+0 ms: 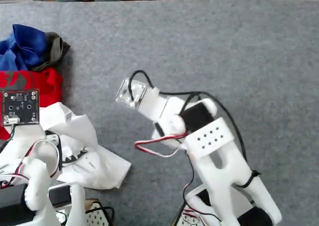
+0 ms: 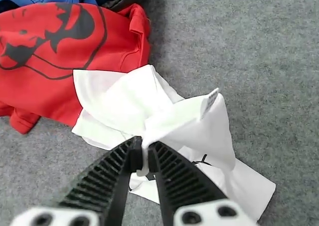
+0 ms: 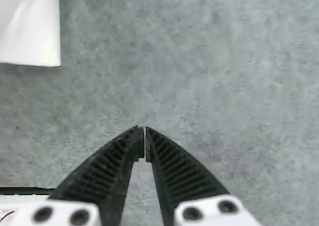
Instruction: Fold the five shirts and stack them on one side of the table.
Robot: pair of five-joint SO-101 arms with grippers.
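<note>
Between the closed jaws of the left gripper (image 2: pixel 142 156) a fold of the white shirt (image 2: pixel 184 123) is pinched. The rest is spread beyond the tips, against the red shirt (image 2: pixel 50 51). The right gripper (image 3: pixel 144 138) is seen shut and empty over bare bench (image 3: pixel 224 61), farther off.

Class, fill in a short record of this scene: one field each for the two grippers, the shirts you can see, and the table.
Left gripper: fingers shut on a fold of the white shirt
Right gripper: fingers shut, holding nothing, over bare table
Shirts: white shirt, red shirt, blue shirt, dark shirt; all unfolded, heaped on the left arm's side
Table: grey cover
</note>
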